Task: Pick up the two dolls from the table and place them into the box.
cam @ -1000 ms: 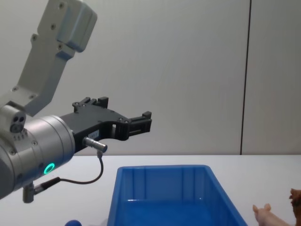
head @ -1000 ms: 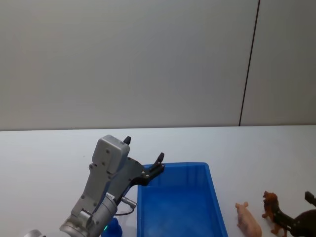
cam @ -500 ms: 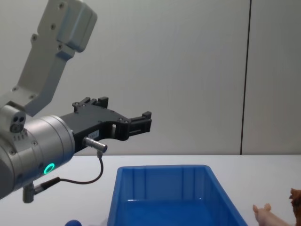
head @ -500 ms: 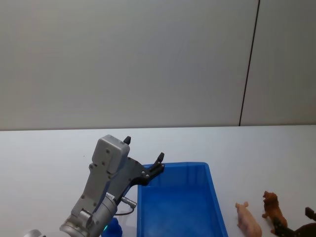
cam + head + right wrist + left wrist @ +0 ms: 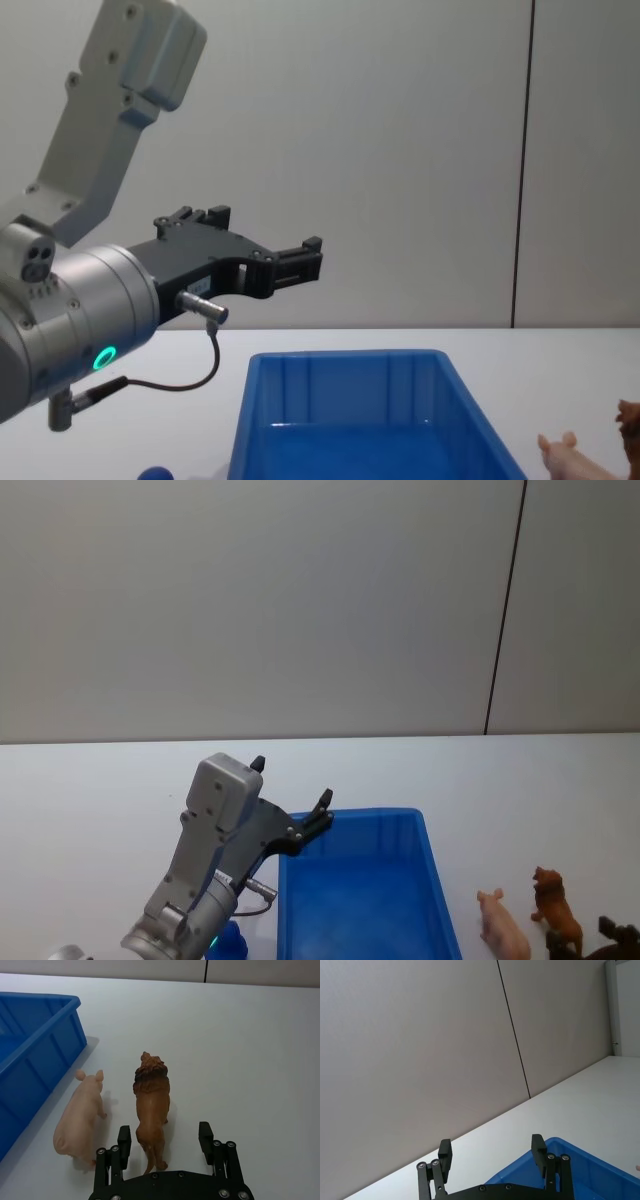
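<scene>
Two dolls stand side by side on the white table [image 5: 520,780], right of the box [image 5: 370,813]: a pale pink pig [image 5: 503,930] [image 5: 80,1117] [image 5: 575,460] and an orange-brown lion [image 5: 556,918] [image 5: 152,1105]. My right gripper [image 5: 164,1130] [image 5: 585,935] is open behind the lion, with its hindquarters between the fingers. The pig is just outside one finger. My left gripper [image 5: 292,780] [image 5: 262,230] [image 5: 491,1142] hangs open in the air over the far left corner of the blue box [image 5: 345,356] [image 5: 600,1170] [image 5: 35,1050], holding nothing.
A small blue round object [image 5: 228,942] [image 5: 155,472] lies on the table left of the box, below my left arm. A grey wall with a dark vertical seam [image 5: 505,610] closes off the back of the table. Bare tabletop stretches right of the lion.
In the head view my right gripper has slid down toward the frame's bottom edge, behind the lion. The left arm and both dolls have stayed put.
</scene>
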Tool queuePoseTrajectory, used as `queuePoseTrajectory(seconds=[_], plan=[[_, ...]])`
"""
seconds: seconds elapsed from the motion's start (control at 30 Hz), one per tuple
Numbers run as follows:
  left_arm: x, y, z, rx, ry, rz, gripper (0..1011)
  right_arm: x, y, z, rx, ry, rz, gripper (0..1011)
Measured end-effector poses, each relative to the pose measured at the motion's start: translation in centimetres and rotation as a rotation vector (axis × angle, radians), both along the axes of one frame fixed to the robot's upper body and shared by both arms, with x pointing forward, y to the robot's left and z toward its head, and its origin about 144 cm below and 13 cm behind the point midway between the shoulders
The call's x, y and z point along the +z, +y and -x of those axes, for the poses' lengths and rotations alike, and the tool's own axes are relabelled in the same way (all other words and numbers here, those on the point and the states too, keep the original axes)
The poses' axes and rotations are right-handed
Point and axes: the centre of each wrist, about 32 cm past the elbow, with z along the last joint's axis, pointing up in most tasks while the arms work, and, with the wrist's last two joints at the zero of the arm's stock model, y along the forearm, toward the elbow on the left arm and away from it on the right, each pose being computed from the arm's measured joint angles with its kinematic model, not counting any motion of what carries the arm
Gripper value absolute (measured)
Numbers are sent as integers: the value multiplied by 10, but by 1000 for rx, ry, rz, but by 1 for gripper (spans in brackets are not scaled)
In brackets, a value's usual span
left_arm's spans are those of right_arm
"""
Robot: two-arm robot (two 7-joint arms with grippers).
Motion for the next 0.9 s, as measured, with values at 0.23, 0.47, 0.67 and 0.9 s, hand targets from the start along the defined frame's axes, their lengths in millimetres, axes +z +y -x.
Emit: queuePoseTrajectory(seconds=[0.23,0.47,0.67,0.9], plan=[[0,0,0,0,0,0,1001,-5,2,-5,11,14,-12,662],[0,0,0,0,0,0,1002,-7,4,-8,17,15,-19,443],[0,0,0,0,0,0,1001,-6,5,-9,22,-3,-16,282],[0,0,0,0,0,0,1002,3,9,-12,25,-68,7,275]])
